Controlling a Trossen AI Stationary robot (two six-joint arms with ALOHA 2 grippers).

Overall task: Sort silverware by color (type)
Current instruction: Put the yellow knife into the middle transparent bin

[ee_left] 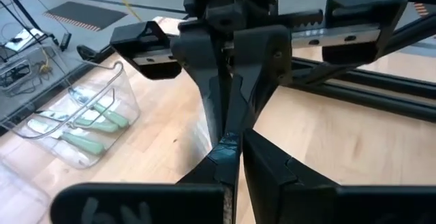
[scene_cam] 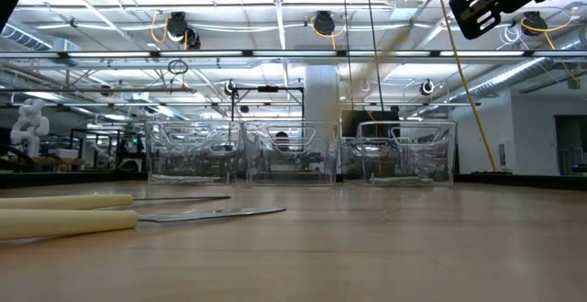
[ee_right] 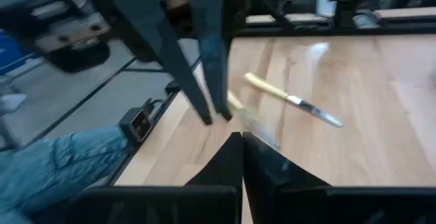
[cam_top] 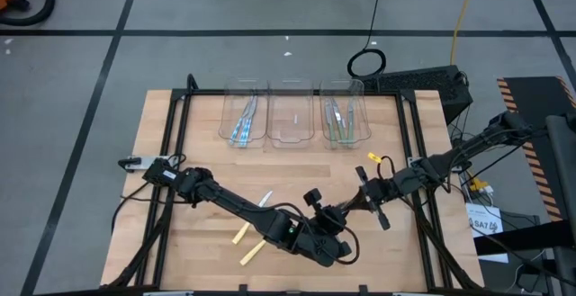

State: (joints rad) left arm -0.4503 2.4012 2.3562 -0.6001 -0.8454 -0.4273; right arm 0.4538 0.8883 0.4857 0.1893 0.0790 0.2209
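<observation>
A: Two pale yellow handles [scene_cam: 64, 212] lie closest in the low view, flat on the bench [cam_top: 423, 143].

B: And the arms?

A: Both meet above the near middle of the bench. The left gripper [ee_left: 228, 146] has its fingers clenched, tips pressed together, and the right gripper [ee_right: 238, 139] is clenched too, nose to nose with the left. What looks like a slim pale yellow utensil hangs blurred between them in the low view (I cannot tell which one really holds it).

B: Looks like a hand-over, then.

A: My guess too. To do it well, one gripper should have a firm pinch on the handle before the other lets go, and the piece should stay level.

B: Where should it go?

A: Blue pieces [cam_top: 245, 121] fill the left bin [cam_top: 227, 107], green ones [ee_left: 92, 125] the right bin [cam_top: 362, 107]; the middle bin [cam_top: 292, 87] is probably meant for yellow.
</observation>
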